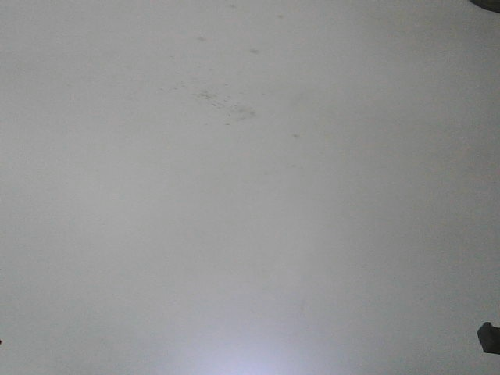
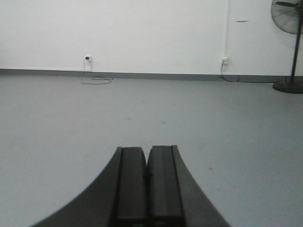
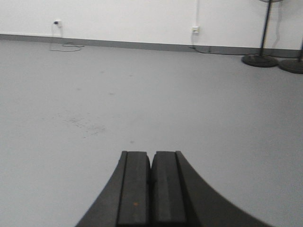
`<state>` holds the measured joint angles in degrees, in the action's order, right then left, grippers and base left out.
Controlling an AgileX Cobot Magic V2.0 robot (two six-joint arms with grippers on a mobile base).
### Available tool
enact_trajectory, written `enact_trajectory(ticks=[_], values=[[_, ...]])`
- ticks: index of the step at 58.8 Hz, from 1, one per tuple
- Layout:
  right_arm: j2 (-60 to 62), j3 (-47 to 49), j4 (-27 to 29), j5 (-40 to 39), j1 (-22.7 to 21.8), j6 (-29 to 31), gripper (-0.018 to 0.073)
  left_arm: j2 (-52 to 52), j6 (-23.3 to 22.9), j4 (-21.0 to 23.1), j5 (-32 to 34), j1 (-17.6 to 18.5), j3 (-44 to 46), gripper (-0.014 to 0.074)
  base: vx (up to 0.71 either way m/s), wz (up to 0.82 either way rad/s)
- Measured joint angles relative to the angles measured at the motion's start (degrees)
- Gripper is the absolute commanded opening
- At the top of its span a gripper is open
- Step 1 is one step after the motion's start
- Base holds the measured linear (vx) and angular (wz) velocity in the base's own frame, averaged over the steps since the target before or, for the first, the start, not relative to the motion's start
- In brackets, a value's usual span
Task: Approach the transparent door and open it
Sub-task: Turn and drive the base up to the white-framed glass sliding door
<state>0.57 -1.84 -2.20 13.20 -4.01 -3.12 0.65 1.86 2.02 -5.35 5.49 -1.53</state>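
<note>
The transparent door is out of view in every frame. My left gripper [image 2: 147,150] is shut, its two dark pads pressed together with nothing between them, and it points over bare grey floor toward a white wall. In the right wrist view my right gripper [image 3: 151,154] is likewise shut and holds nothing, hanging over the same grey floor. The front view shows only grey floor [image 1: 250,187] seen from above.
A white wall [image 2: 142,33] with a grey skirting and two sockets [image 2: 88,58] [image 2: 224,60] closes the far side. A pedestal fan [image 2: 289,28] stands at the right; two fan bases [image 3: 259,60] [image 3: 292,65] show in the right wrist view. A loose cable [image 2: 96,80] lies by the wall.
</note>
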Motion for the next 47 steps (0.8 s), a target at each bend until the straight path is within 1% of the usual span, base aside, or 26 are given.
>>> enact_trajectory(ticks=[19,47], values=[[0.0,0.0,0.0,0.0,0.0,0.0,-0.0008,0.0,0.0,0.0,0.0,0.0,0.0,-0.0006,0.54,0.52],[0.0,0.0,0.0,0.1,0.0,0.0,-0.0008,0.0,0.0,0.0,-0.4,0.0,0.0,-0.0006,0.59,0.69]])
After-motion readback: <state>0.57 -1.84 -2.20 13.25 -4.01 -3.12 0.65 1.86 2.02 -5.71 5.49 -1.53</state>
